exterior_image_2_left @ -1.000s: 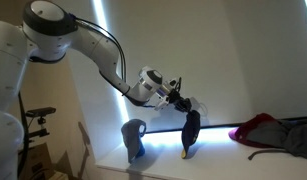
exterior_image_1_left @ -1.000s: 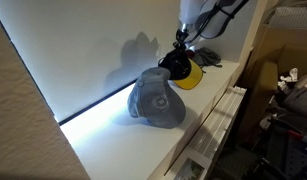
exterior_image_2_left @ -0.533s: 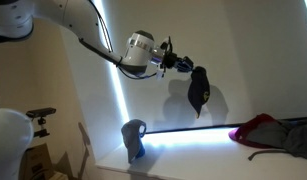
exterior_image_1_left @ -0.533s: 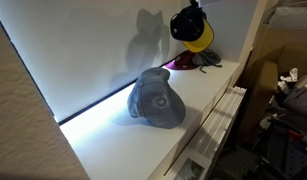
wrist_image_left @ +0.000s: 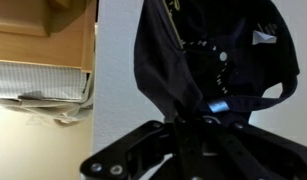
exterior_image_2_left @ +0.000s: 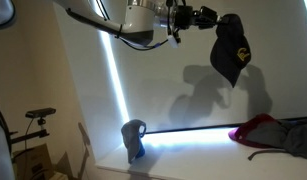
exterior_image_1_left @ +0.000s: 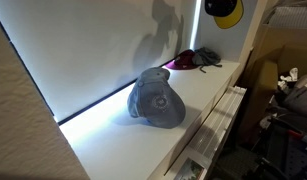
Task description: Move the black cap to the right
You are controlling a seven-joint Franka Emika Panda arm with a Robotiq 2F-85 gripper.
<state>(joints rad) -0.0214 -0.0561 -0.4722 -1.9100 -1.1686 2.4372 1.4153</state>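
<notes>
Claw [wrist_image_left: 188, 122] is clamped on the black fabric baseball cap with yellow brim [exterior_image_2_left: 230, 55], which hangs high above the white tabletop [exterior_image_1_left: 108, 132], well apart from the grey-blue fabric cap [exterior_image_1_left: 158, 98].

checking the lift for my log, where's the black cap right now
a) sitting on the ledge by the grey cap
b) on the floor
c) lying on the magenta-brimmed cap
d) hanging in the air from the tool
D: the black cap dangles from the tool, which is clamped on it, high above the grey cap and touching nothing else.
</notes>
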